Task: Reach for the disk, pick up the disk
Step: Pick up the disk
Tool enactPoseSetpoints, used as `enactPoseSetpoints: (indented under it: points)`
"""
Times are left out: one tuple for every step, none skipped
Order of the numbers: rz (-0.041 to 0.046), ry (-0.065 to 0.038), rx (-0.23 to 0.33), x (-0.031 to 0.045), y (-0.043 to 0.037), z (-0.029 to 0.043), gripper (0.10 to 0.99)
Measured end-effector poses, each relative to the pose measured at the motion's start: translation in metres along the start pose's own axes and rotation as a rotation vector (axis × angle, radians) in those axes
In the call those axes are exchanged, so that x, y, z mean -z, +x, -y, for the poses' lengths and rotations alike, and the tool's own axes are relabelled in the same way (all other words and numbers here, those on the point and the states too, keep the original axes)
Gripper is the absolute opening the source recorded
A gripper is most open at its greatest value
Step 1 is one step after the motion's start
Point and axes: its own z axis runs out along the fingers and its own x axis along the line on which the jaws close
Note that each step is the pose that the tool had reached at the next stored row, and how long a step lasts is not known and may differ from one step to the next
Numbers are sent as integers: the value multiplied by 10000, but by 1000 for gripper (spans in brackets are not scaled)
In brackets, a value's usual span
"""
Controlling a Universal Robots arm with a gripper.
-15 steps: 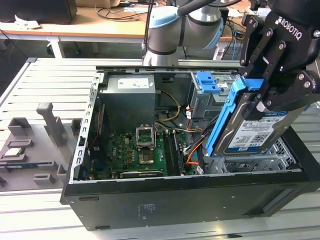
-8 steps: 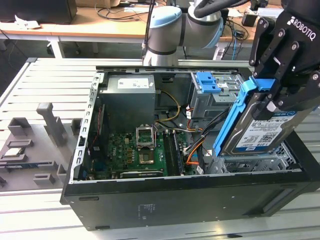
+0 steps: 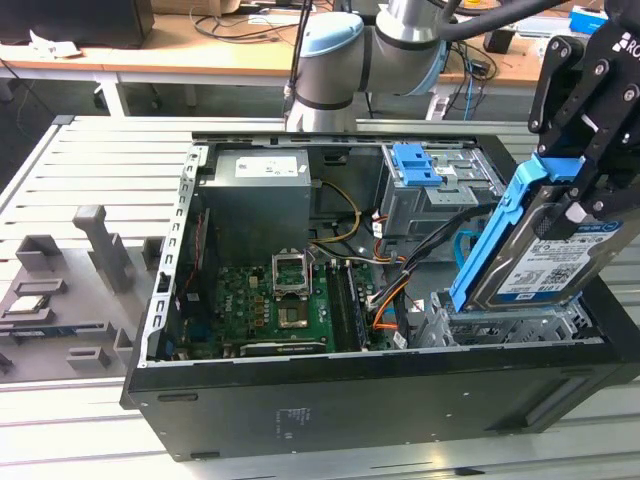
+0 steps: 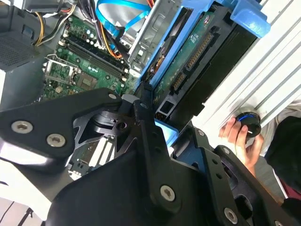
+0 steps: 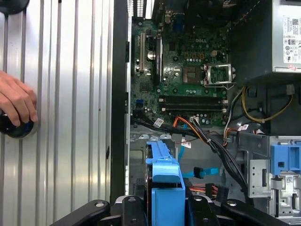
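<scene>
Disk [image 3: 545, 255] clamped in gripper [image 3: 580, 185], tilted, half-raised above the drive bay [image 3: 510, 325]: pickup nearly complete.

The arm [image 3: 350, 45] reaches over from the rear, its gripper [image 3: 578, 185] hanging at the exterior view's right, fingers seemingly clamped. A person's hand [image 5: 16, 106] holds a round black device nearby.

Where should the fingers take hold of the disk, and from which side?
Grip the disk at its raised upper end, across the blue rails, coming from above. It stands tilted out of the metal bay, lower end just above it. The gripper seems clamped there already.
</scene>
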Motion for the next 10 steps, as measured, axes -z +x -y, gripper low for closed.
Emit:
enactPoseSetpoints:
  points:
    - [1,-1,0,-3,-13,27,369]
    - [0,-1,0,-5,-35,38,369]
    - [0,-1,0,-8,-50,43,369]
    - [1,-1,-1,-12,-62,45,369]
    - [0,-1,0,-20,-80,50,369]
    - [1,-1,-1,-29,-95,56,369]
    - [3,-1,0,-32,-97,57,369]
    - [0,-1,-1,-33,-98,58,369]
    - [0,-1,-1,-35,-99,59,369]
    - [0,-1,0,-39,-99,61,369]
